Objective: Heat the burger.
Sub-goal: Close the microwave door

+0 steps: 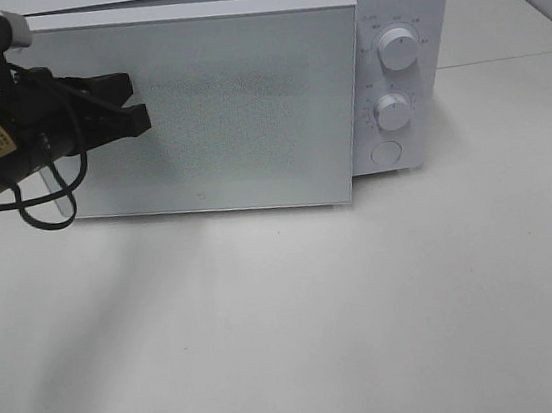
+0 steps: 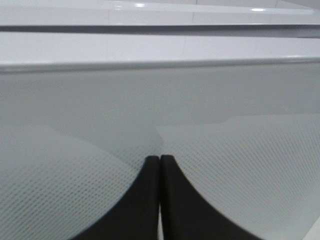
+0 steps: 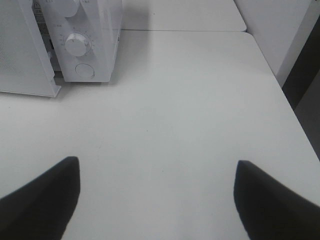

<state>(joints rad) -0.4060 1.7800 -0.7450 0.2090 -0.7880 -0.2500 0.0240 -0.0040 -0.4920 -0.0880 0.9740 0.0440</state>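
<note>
In the high view, your left fingers [image 1: 137,101] are clenched together with nothing between them, tips at the left part of the microwave [image 1: 402,0] door [image 1: 224,112]. I cannot tell if they touch it. The door stands ajar, its free edge out from the dial panel, well to the right of those fingers. The burger shows nowhere; I judge it sits inside, behind the door. In the left wrist view, the shut fingers [image 2: 159,165] point straight at the door's mesh face [image 2: 210,110], so this arm is the nearer for pushing it closed. In the right wrist view, your right fingers [image 3: 156,162] are spread wide, empty, above bare worktop [image 3: 190,100], with the microwave [image 3: 102,45] well apart.
</note>
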